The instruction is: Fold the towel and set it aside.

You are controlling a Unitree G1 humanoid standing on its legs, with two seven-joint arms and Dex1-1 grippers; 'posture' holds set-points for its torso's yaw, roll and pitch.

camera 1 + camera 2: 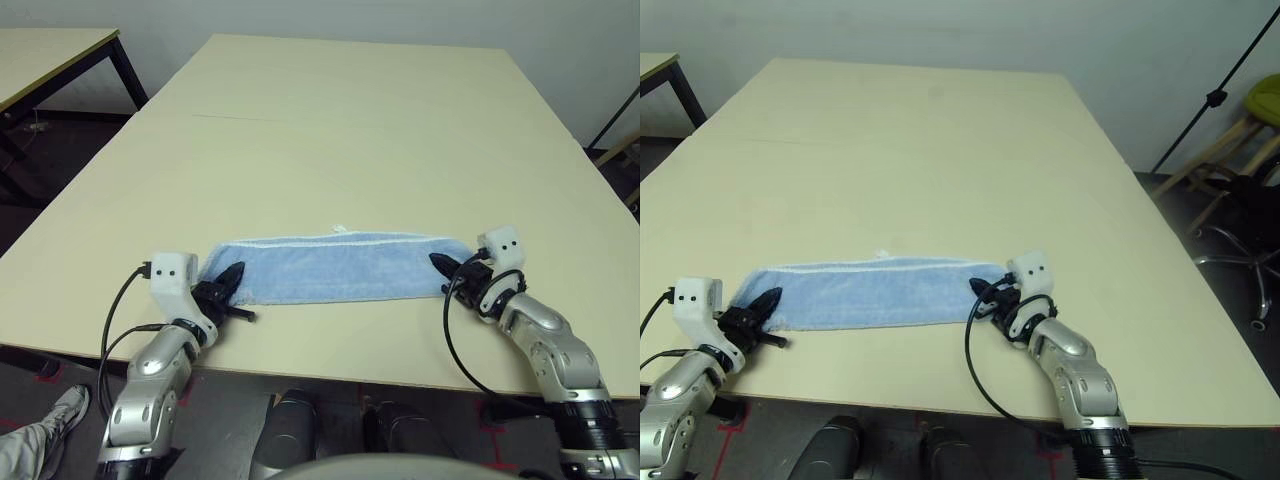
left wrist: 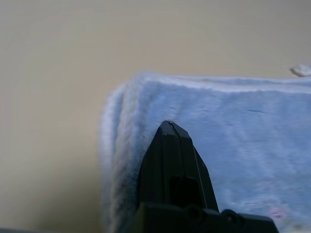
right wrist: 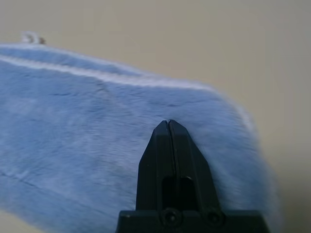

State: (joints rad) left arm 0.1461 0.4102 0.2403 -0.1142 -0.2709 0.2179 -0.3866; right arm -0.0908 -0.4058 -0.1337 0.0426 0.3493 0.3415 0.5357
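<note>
The towel (image 1: 340,268) is light blue with a white stitched border along its far edge. It lies as a long narrow strip across the table (image 1: 340,130), near the front edge. My left gripper (image 1: 232,280) is at the strip's left end, its black fingers (image 2: 168,145) pressed together with the tips sunk into the cloth. My right gripper (image 1: 438,263) is at the right end, its fingers (image 3: 167,145) likewise closed tight on the cloth near the corner. A small white tag (image 1: 341,229) sticks out at the middle of the far edge.
The table's front edge (image 1: 330,375) runs just below the towel. A second table (image 1: 50,50) stands at the far left. A stool and a chair (image 1: 1250,130) are off to the right. A person's shoe (image 1: 68,405) shows at the lower left.
</note>
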